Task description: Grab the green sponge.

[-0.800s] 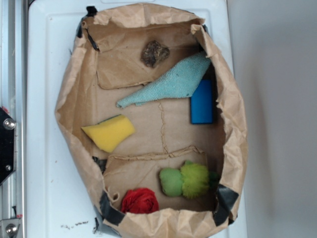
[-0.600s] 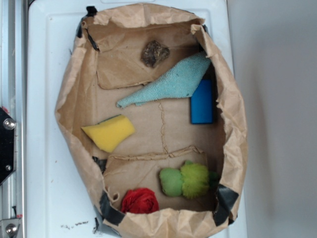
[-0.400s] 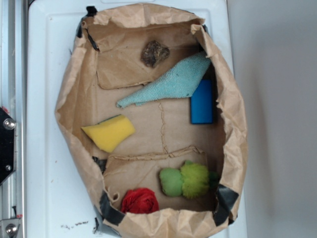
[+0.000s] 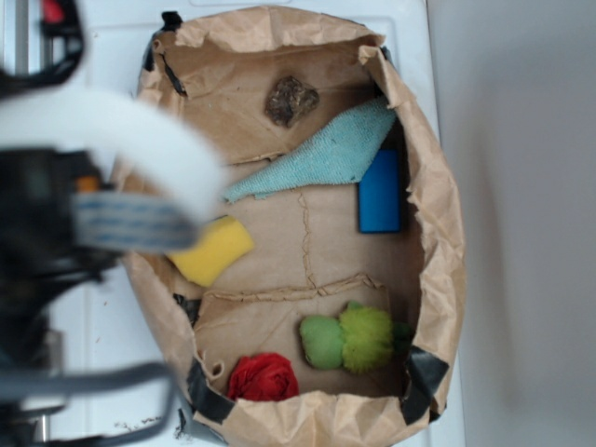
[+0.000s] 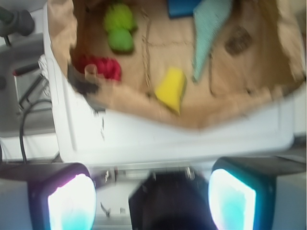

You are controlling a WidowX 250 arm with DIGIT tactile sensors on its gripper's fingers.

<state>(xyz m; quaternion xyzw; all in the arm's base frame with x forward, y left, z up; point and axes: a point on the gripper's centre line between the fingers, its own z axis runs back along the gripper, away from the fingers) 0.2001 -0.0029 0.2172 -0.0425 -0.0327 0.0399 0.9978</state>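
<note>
A blurred robot arm [image 4: 84,214] has just entered at the exterior view's left. Its tool [image 5: 152,201] looks wide open, holding nothing. The green sponge [image 4: 348,340] sits untouched, lower right inside the paper bag [image 4: 438,233].

a white moulded surface [image 4: 93,56], with a raised rim line near its edge, is seen beneath a crumpled brown paper liner [image 4: 438,233] whose corners are held by black tape [image 4: 424,368]. to the right, a plain pale grey wall or floor [image 4: 521,186] is shown, evenly lit, with a soft shadow cast beside the white edge. in the blurred wrist view, a dark cable [image 5: 26,124] is seen looped at the left over grey fittings that cannot be made out.
</note>
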